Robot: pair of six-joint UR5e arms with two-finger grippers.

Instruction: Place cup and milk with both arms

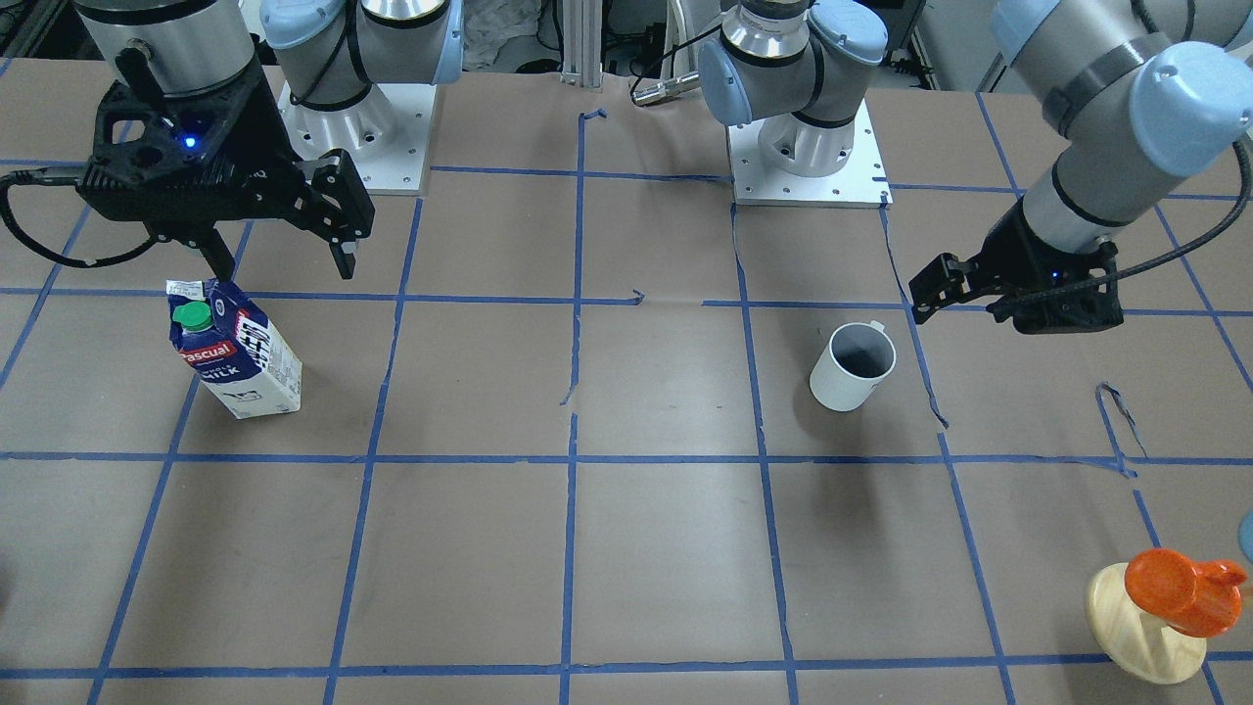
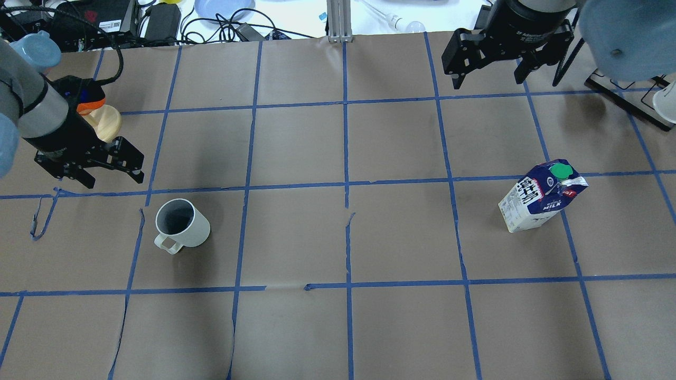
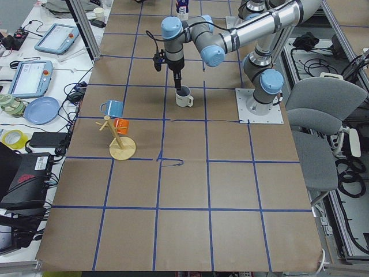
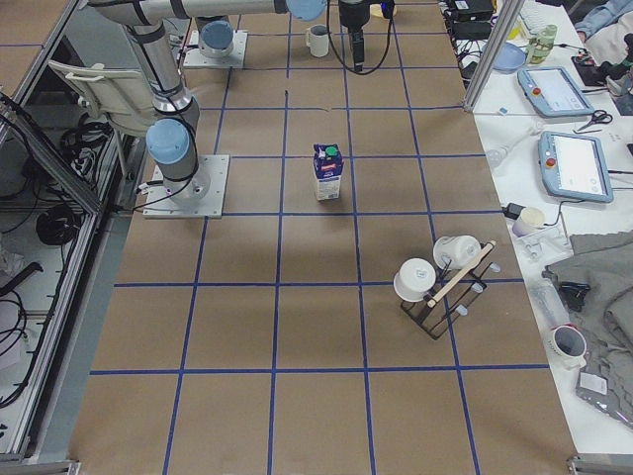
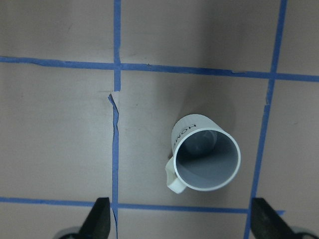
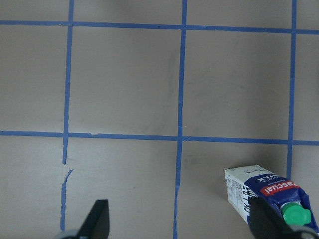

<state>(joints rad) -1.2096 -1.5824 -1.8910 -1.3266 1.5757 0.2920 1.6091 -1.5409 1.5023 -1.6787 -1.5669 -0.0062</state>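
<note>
The white cup (image 2: pixel 182 227) stands upright on the brown paper, handle toward the robot; it also shows in the front view (image 1: pixel 852 367) and the left wrist view (image 5: pixel 204 154). My left gripper (image 2: pixel 112 179) is open and empty, hovering beyond and left of the cup, apart from it (image 1: pixel 925 294). The milk (image 2: pixel 538 198) stands upright with its green cap up, on the robot's right (image 1: pixel 240 357). My right gripper (image 2: pixel 487 79) is open and empty, above and beyond the milk (image 1: pixel 284 264). The milk lies at the lower right of the right wrist view (image 6: pixel 264 194).
A wooden mug tree with an orange mug (image 1: pixel 1165 607) stands near the far left of the table (image 2: pixel 103 119). A black rack with white mugs (image 4: pixel 440 277) stands at the robot's far right. The arm bases (image 1: pixel 808 166) sit at the robot's edge. Blue tape grids the paper.
</note>
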